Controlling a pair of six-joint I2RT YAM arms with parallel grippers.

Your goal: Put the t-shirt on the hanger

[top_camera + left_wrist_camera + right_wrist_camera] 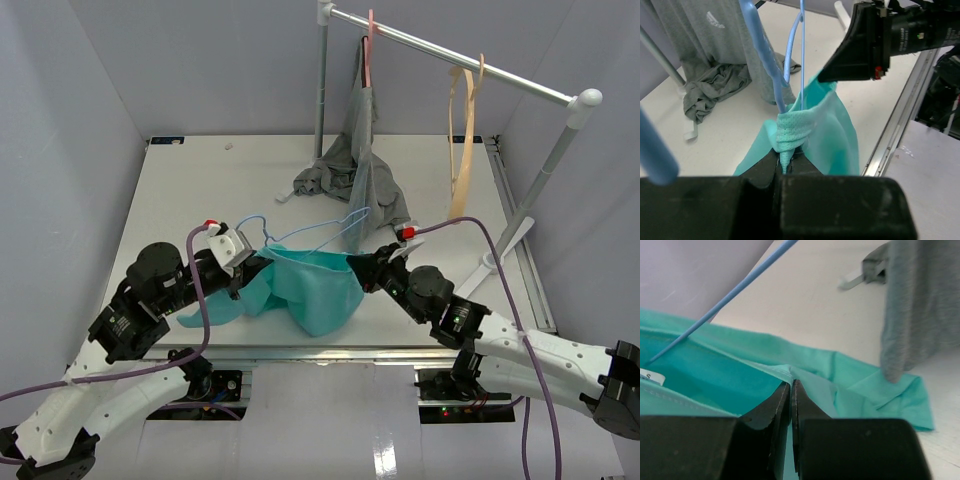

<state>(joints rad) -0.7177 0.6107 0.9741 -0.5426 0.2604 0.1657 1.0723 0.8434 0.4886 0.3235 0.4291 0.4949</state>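
The left gripper (785, 162) is clamped on a bunched fold of the t-shirt (835, 130). The right gripper (791, 387) pinches another fold. The hanger (740, 284) pokes into the cloth, and a grey garment (365, 170) hangs just behind.

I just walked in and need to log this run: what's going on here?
Two robot arms are working a teal t-shirt onto a light-blue wire hanger above the table. The left gripper is shut on a bunched fold of the shirt, and the right gripper pinches an edge opposite. The wire runs into the cloth, but the shirt is not yet spread on it.
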